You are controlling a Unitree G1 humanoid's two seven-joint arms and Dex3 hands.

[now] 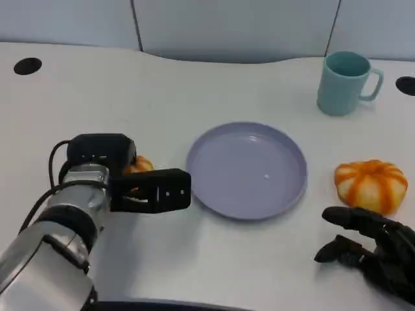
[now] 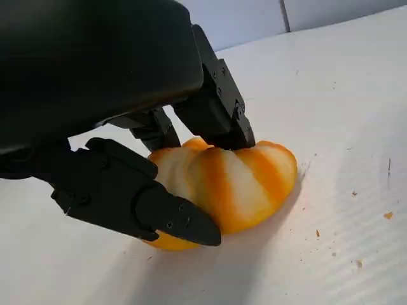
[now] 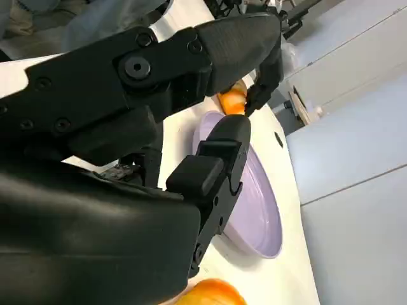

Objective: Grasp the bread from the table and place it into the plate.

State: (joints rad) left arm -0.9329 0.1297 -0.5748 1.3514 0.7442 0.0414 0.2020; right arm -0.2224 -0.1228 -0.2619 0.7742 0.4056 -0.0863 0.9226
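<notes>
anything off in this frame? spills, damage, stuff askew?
Only small things. A few orange crumbs lie on the table beside the bread that the left hand is reaching around. The plate is bare and sits flat, the mug is upright, and the second bread looks intact.

My left forearm (image 1: pixel 61 236) was ribbed silver, black cables looped beside it, both hands (image 1: pixel 150 192) matte black, small screws dotted my fingers (image 2: pixel 172 219).

The left hand (image 1: pixel 139 188) sits over 1 bread (image 2: pixel 235 184) on the table (image 1: pixel 162 97); the plate (image 1: pixel 247 170) lies just right of it. Another bread (image 1: pixel 371 185) lies just ahead of the right hand (image 1: pixel 373 249), the mug (image 1: pixel 346 83) farther behind.
</notes>
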